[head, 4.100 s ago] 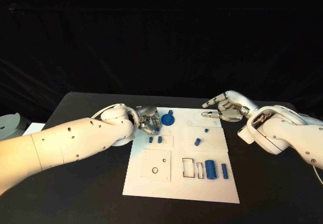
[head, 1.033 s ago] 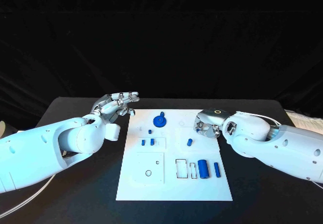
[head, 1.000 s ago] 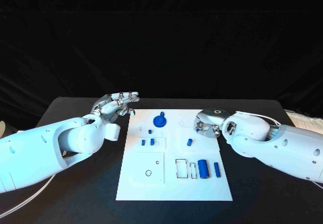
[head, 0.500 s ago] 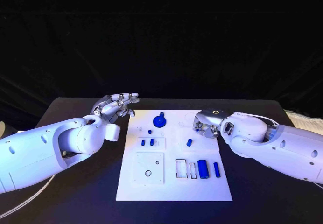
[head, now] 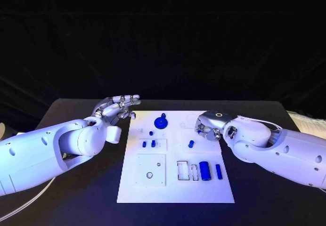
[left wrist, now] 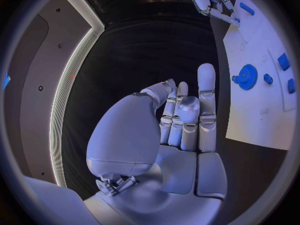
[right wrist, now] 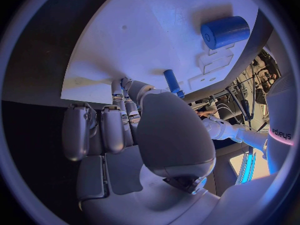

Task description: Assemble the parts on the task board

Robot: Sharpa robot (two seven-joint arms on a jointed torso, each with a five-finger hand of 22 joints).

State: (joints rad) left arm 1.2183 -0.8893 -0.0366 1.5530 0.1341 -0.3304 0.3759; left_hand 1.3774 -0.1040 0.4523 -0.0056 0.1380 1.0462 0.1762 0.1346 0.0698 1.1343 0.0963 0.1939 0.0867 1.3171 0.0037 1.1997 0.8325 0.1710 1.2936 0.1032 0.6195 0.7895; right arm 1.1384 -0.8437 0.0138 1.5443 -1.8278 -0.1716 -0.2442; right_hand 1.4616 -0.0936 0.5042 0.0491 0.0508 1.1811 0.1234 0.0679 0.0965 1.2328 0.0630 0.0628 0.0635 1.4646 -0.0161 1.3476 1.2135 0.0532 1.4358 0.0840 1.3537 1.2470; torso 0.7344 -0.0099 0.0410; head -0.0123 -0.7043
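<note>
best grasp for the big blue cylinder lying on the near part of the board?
Probably pinch the big blue cylinder across its round sides at mid-length, coming from above. It lies flat, long axis running near to far, with a white rectangular frame close on one side and a slim blue rod on the other, so fingers should drop into those side gaps. The right robot hand is nearer.

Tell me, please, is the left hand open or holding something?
Open: the left hand holds nothing, fingers extended, beside the task board.

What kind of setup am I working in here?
Likely a robotics lab test bench: a black table under black drapes, a white task board with small blue parts, and two robot arms.
</note>
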